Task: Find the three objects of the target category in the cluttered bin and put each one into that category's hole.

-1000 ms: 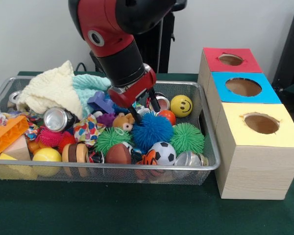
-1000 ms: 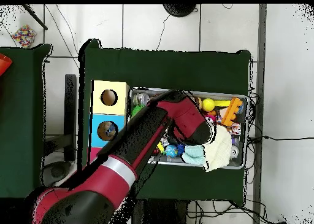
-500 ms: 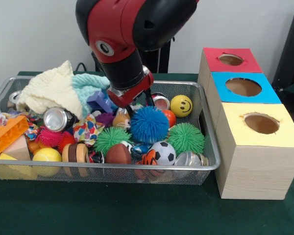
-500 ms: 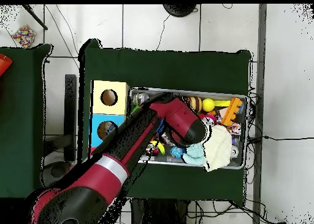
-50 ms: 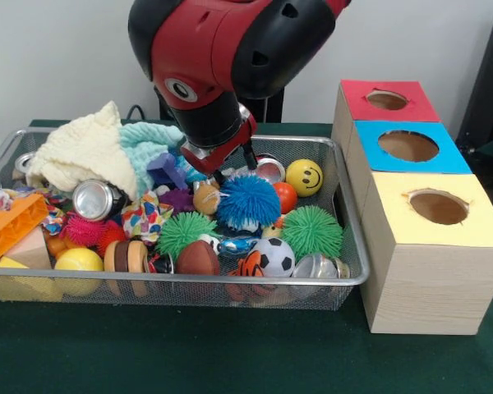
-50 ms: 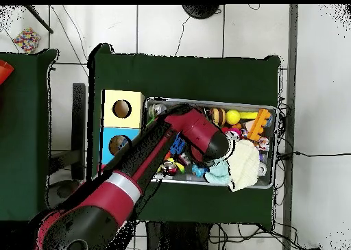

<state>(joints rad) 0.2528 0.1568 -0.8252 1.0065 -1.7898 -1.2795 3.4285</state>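
the red-and-black arm's gripper (image 5: 232, 163) is open above the spiky blue rubber ball (image 5: 248, 201), which rests at its six o'clock in the wire mesh bin's (image 5: 345, 246) middle; the coloured wooden hole boxes (image 5: 411, 193) lie toward three o'clock.

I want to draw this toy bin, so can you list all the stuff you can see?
Wire mesh bin: 1, silver, on the green table.
Spiky rubber balls: 1 blue at the middle, 2 green either side, 1 pink left.
Yellow smiley ball: 1, far right of bin.
Soccer ball: 1, black and white, near edge.
Plain yellow ball: 1, near left.
Metal cans: silver, at least 2.
Knitted cloths: 1 cream, 1 light teal, far left.
Orange plastic brick: 1, left end.
Wooden boxes with holes: 3, tops red, blue, yellow, right of bin.
Gripper: 1, red and black, directly above the blue spiky ball; arm above.
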